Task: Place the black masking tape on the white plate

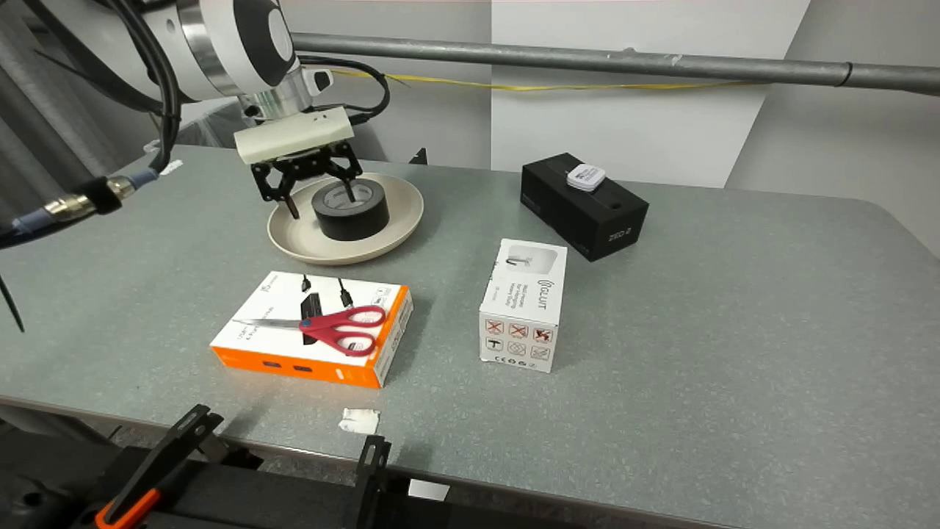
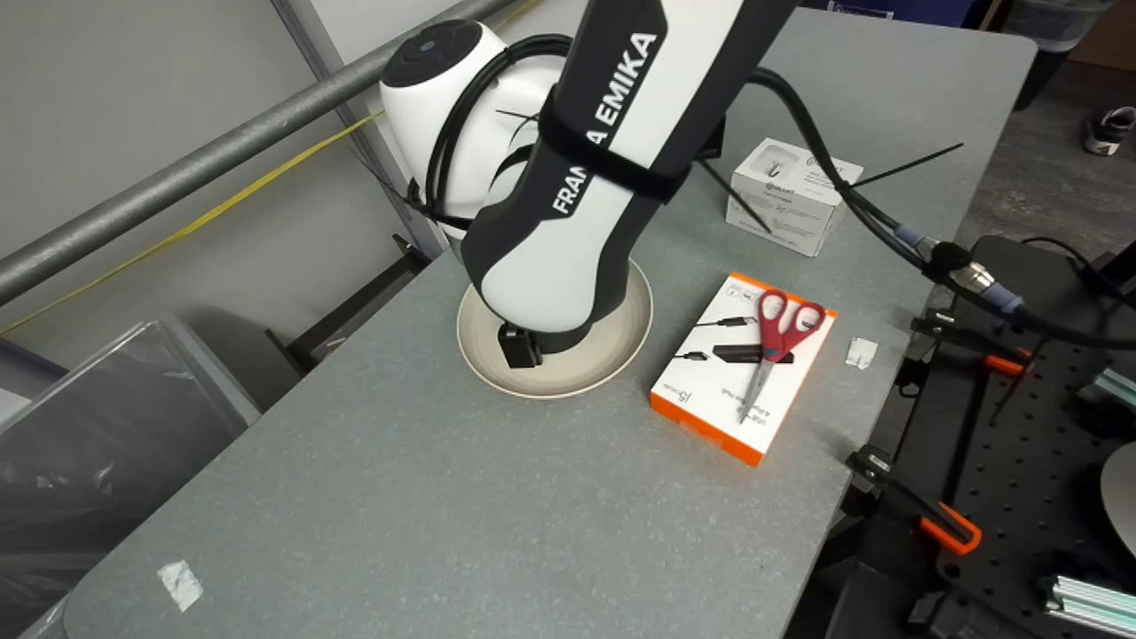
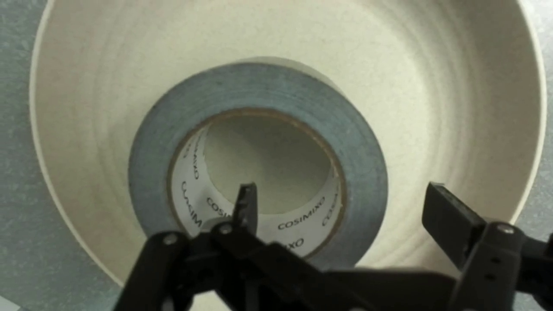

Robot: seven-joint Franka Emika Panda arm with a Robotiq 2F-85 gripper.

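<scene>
The grey surface (image 1: 705, 353) bears the white plate (image 1: 405, 208), black masking tape (image 1: 356, 225) inside; fingers (image 3: 450, 221) stand parted, empty, one over the tape's hole, one outside: straight up seems safest.

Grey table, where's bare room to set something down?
In an exterior view, the table looks mostly bare right of the black box and left of the white plate. Crowded: the plate, with black masking tape under the gripper.
</scene>
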